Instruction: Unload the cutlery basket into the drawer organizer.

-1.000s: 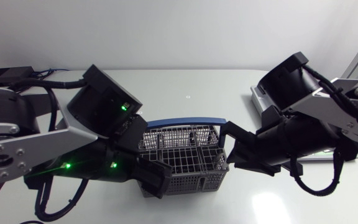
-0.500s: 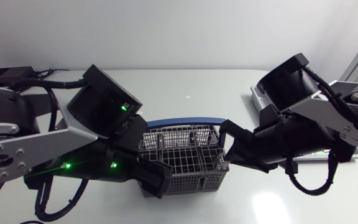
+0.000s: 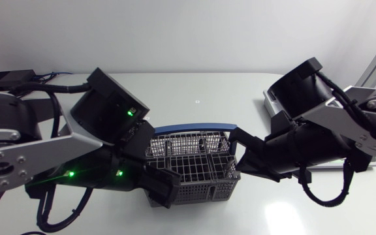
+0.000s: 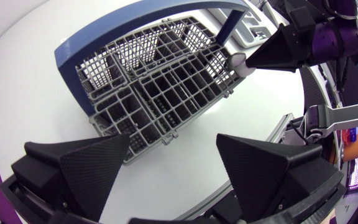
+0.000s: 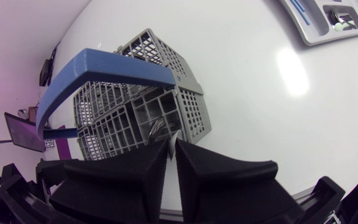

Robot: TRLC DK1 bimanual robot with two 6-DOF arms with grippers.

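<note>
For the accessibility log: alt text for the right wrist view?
The right gripper is shut on a silver cutlery piece at the near corner of the grey cutlery basket, which has a blue handle. The drawer organizer lies farther off on the white table.

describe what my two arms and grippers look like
The left arm and right arm have silver-grey links, bulky black joints and looping black cables; small green lights glow on the left. The left gripper and right gripper are matte black, broad textured wedges.
</note>
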